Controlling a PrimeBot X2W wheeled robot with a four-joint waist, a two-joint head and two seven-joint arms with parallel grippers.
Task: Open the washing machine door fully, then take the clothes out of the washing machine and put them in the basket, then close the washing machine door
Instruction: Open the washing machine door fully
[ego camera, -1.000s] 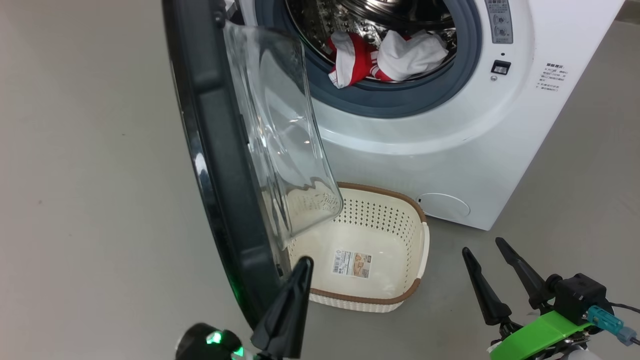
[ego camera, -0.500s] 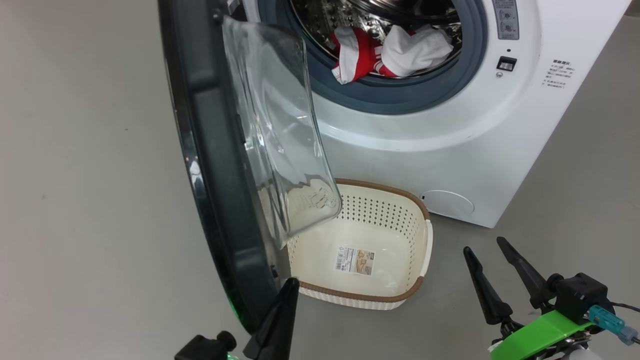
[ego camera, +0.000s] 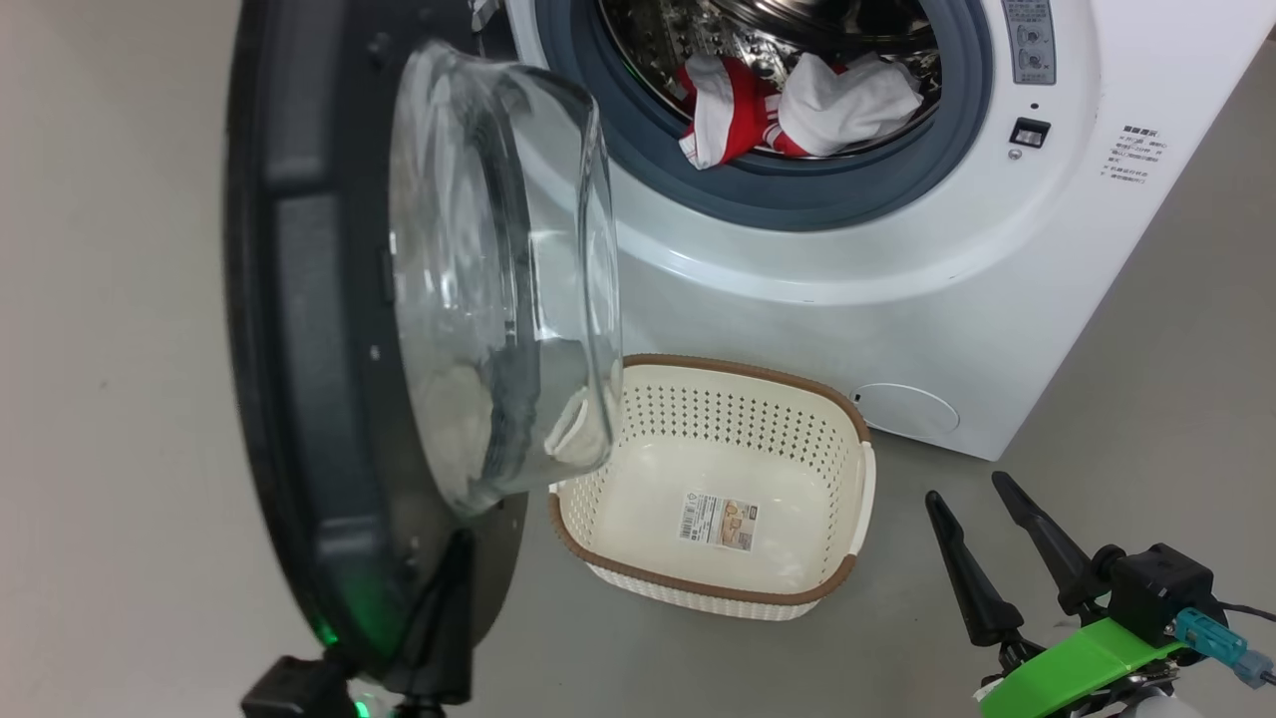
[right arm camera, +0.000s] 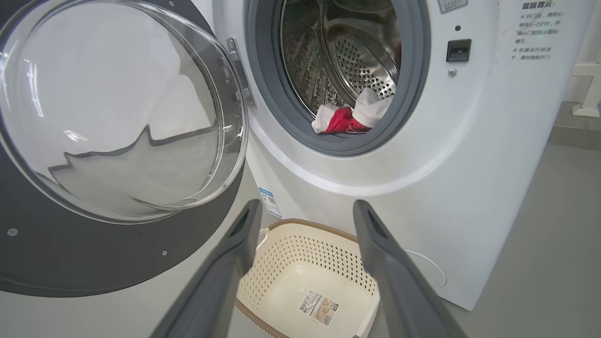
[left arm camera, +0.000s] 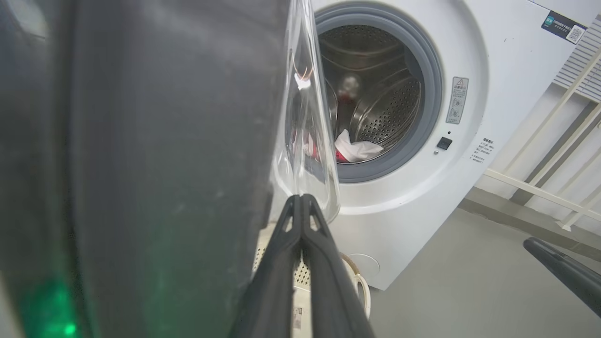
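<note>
**Black-rimmed door stands wide, laundry waits in the drum**

Black and glossy, the washing machine door (ego camera: 299, 329) hangs out to the left of the washing machine (ego camera: 997, 279), its inner face and bulging glass bowl (ego camera: 498, 279) turned toward the camera. The left tool (ego camera: 454, 588) has its two fingers pressed together into a single narrow wedge, set low against the door's inner side just under the bowl. Whether it actually touches cannot be told. A closed tip suits pushing a panel, which is likely why it holds nothing.

The clothes (ego camera: 797, 100), red striped and white, lie heaped at the front lip of the steel drum (ego camera: 698, 40), partly resting on the grey-blue seal (ego camera: 797, 199). The basket (ego camera: 738, 371) sits on the floor (ego camera: 120, 299) directly below the opening, close to the machine's front, bare but for a paper label (ego camera: 720, 519). Placed there, it makes for a short drop from drum to basket.

The right tool (ego camera: 966, 487) hovers spread wide and unladen, aimed between basket and opening, probably ready to reach in. The opening step looks nearly done, and the door's bowl overhangs the basket's left corner.
</note>
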